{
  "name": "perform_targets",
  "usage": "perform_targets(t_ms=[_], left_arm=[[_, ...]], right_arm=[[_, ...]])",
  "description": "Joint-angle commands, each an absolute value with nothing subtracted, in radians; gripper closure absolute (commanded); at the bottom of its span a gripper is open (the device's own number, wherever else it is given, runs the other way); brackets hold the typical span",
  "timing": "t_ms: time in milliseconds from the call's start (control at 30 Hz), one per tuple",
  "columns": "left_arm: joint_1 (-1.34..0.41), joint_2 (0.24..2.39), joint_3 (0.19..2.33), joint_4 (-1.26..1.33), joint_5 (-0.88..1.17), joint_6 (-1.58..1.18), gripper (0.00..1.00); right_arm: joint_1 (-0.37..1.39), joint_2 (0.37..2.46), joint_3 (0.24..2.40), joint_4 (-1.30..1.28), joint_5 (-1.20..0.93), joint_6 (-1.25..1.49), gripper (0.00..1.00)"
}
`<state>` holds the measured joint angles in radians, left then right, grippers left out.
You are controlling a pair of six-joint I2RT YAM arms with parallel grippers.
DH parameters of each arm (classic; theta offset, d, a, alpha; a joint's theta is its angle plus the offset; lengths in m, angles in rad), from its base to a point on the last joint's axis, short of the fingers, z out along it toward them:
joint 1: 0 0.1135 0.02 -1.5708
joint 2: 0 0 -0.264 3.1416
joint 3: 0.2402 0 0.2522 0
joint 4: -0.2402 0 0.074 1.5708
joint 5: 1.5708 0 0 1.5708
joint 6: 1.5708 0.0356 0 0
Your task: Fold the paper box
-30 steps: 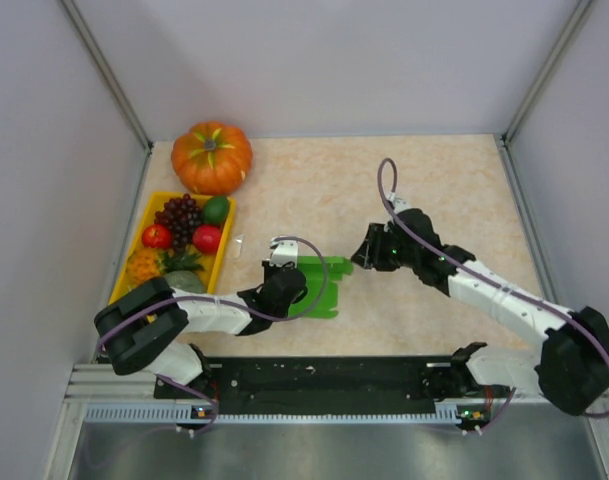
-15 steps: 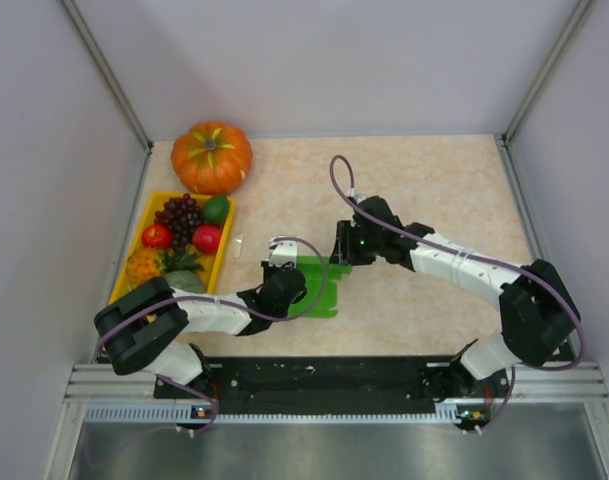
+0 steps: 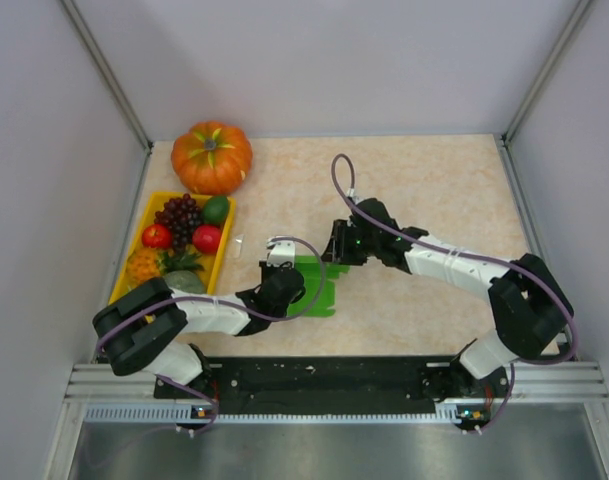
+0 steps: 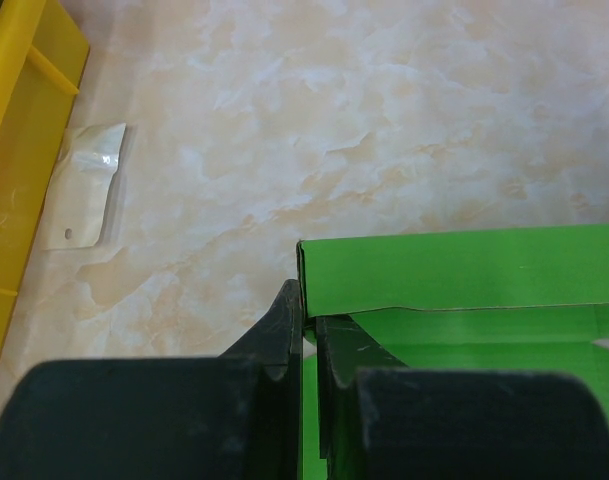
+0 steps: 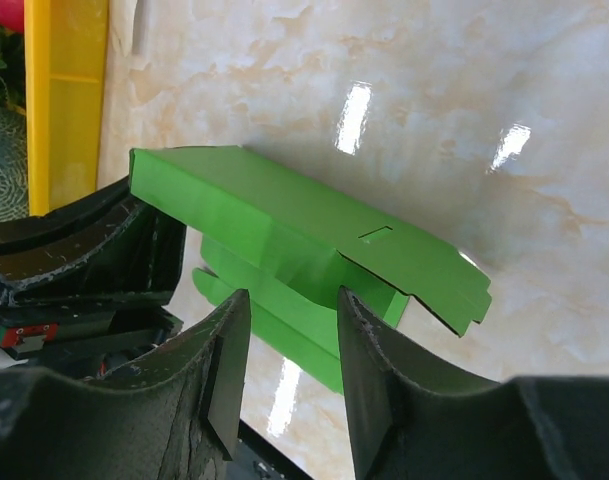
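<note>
Paper box (image 3: 324, 290) half folded on the beige table (image 3: 434, 180), near the front middle, left gripper (image 4: 306, 318) pinched tight on its left wall, right gripper (image 5: 289, 325) with jaws apart, close before the raised flap, yellow tray (image 3: 225, 250) further left

Plain white panel walls (image 3: 334, 60) on metal corner posts are boxing in a beige marble-patterned tabletop (image 3: 434, 190) fronted by a grooved aluminium mounting rail (image 3: 284, 412), suggesting a robotics lab test cell.
</note>
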<state>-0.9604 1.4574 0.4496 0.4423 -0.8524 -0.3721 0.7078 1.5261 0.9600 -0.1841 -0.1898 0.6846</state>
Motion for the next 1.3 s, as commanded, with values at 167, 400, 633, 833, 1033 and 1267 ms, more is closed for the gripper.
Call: perform_targets(t_ms=[167,400,633,833,1033,1267], left_arm=[[-0.963,1.424,0.430,0.466,-0.839,-0.379,1.00],[-0.963,1.420,0.426,0.465,-0.833,-0.383,1.00],[-0.963,1.414,0.423,0.463,-0.828,-0.383,1.00],[-0.963,1.417,0.422,0.465,-0.824,-0.391,1.00],[-0.963,1.425,0.422,0.459,-0.833,-0.417,1.00],[-0.963,1.422,0.423,0.434,-0.838,-0.451,1.00]], right_arm=[[0.707,1.554,0.922,-0.020,-0.241,0.819,0.60],[0.692,1.549,0.807,0.158,-0.264,1.002,0.67],[0.676,1.549,0.730,0.351,-0.281,1.095,0.77],[0.655,1.563,0.667,0.471,-0.310,1.163,1.00],[0.624,1.627,0.525,0.823,-0.356,1.245,1.00],[0.592,1.654,0.451,0.993,-0.423,1.232,0.89]])
